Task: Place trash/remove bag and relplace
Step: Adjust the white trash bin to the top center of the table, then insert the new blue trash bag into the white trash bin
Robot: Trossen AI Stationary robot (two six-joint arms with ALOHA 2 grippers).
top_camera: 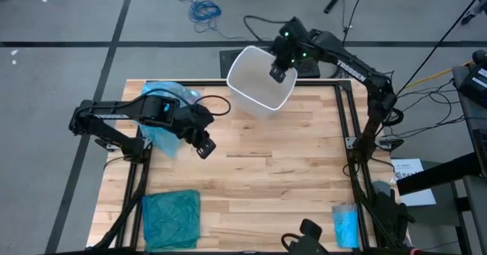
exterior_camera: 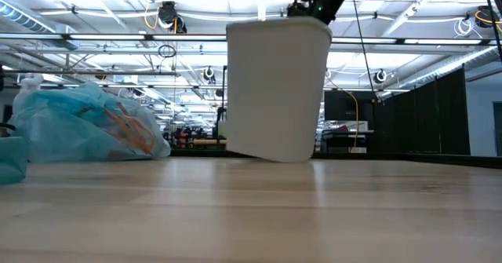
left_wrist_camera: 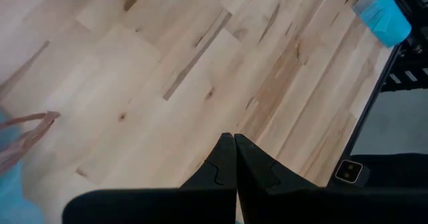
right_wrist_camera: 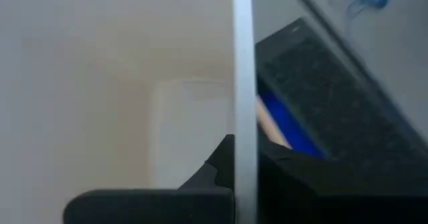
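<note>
Bag: thin sky-blue liner [top_camera: 169, 103], translucent and crinkly, bunched in a lump at the far left of the surface [top_camera: 259, 171], partly under the left arm; orange-brown shapes show through the plastic in the low view [exterior_camera: 86, 129].
Trash: cannot be made out as single pieces; only those shapes inside the liner.
Bin: one white bin [top_camera: 259, 84], bare inside, tilted, held above the surface at its far edge (low view shows its base off the wood).
Right hand: [top_camera: 277, 73] pinching the bin's rim, one finger inside the wall and one outside.
Left hand: [top_camera: 205, 147] fingers pressed together, holding nothing, above bare wood just beside the liner.
Count: one sky-blue liner, one bin, one darker teal bag [top_camera: 170, 218] lying flat at the near left corner, one small bright-blue roll [top_camera: 345, 224] at the near right.
Writing: white lettering along the right arm, reading "TROSSEN".
</note>
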